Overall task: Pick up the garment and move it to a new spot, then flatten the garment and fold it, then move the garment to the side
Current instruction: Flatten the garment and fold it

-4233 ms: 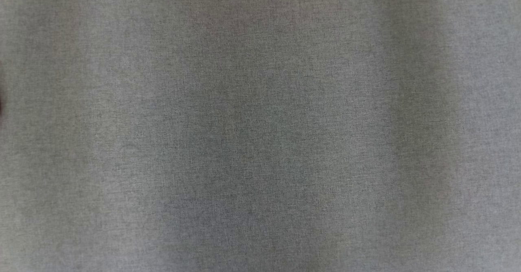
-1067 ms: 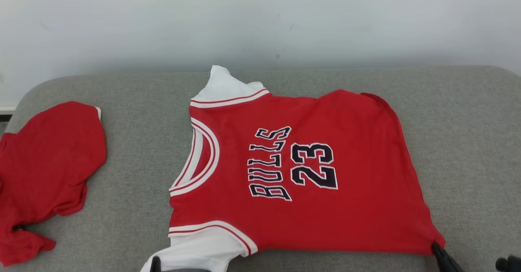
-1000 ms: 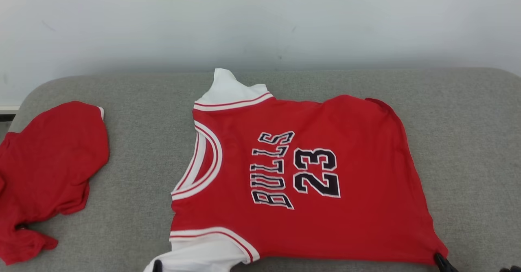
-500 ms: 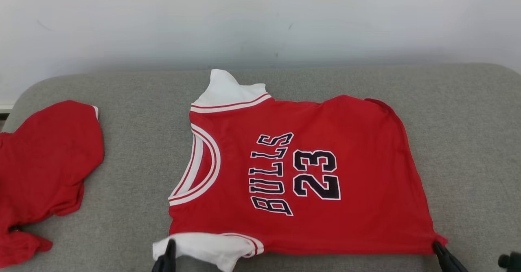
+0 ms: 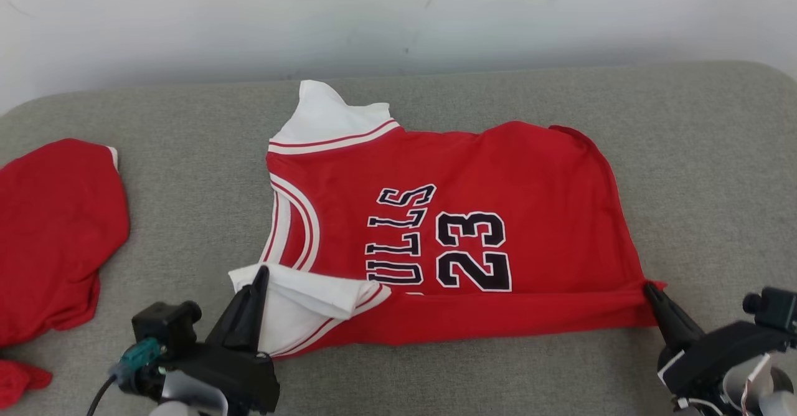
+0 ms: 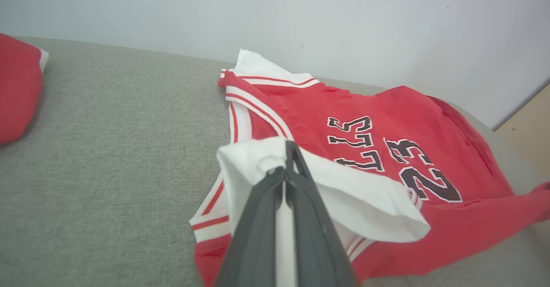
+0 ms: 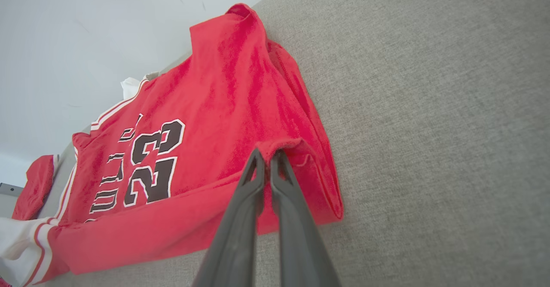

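The fold was judged to be in hand. The red jersey point(image 5: 498, 173) lay spread on the middle of the grey fabric-covered table point(image 5: 716, 154), collar to the left. Its near edge was held raised and turned toward the far side. The left claw point(image 5: 260, 274) was clamped shut on the near white sleeve point(image 5: 311, 297), and the right claw point(image 5: 649, 288) was pinched shut on the near right hem corner point(image 5: 654, 286). Both arms were reached in low from the near side, fingers slanted slightly down and away. The next move was thought to call for both corners to be carried evenly toward the far edge and laid down before release. A second red garment point(image 5: 56, 229) lay well apart at the left.
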Controlling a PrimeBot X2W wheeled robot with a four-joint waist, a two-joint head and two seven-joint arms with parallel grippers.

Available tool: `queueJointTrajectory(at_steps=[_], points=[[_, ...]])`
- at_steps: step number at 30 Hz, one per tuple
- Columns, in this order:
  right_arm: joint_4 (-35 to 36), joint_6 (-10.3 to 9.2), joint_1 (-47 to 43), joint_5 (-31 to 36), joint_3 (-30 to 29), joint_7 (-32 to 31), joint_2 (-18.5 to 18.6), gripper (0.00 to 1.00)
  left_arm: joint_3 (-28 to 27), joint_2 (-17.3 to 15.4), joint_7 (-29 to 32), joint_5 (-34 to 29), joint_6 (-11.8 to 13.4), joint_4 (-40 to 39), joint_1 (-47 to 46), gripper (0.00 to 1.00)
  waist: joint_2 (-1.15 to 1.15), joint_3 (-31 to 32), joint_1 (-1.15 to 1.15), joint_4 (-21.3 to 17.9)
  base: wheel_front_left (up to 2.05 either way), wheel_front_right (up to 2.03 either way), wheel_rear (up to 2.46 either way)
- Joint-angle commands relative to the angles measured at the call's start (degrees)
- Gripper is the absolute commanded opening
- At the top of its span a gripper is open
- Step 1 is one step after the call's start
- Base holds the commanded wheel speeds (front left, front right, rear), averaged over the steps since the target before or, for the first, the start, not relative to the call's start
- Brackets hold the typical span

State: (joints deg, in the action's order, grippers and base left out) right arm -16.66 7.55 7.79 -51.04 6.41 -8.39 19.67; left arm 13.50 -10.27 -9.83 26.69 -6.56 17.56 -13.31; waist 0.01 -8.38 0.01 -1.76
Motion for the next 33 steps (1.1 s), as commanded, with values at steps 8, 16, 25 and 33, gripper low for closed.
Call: queueJointTrajectory(at_steps=[8, 16, 25, 33], points=[[-2.0, -0.14, 3.6, 5.8, -0.2, 2.7, -0.4, 1.0, 0.6, 0.3, -3.3, -0.3, -0.4, 9.2, -6.1, 1.0, -0.01, 0.1, -0.01, -0.4, 0.0, 0.0, 0.0], [-2.1, -0.14, -1.1, 9.3, 0.6, 5.8, 2.5, 1.0, -3.0, 0.1, -5.3, 0.3, 0.4, 6.4, 0.7, 1.0, -0.01, 1.2, -0.01, 0.5, 0.0, 0.0, 0.0], [-5.5, -0.14, -1.6, 12.0, 1.2, 8.2, 1.8, 1.0, -0.3, 1.7, -5.4, -0.1, 0.0, 7.1, 6.8, 1.0, -0.01, -0.4, -0.01, 1.7, 0.0, 0.0, 0.0], [-12.8, -0.14, 3.3, 11.6, 3.0, 9.0, -0.3, 1.0, -0.8, 2.8, -5.3, 1.9, -0.4, 12.8, 2.3, 1.0, -0.01, -1.6, -0.01, 1.0, 0.0, 0.0, 0.0]])
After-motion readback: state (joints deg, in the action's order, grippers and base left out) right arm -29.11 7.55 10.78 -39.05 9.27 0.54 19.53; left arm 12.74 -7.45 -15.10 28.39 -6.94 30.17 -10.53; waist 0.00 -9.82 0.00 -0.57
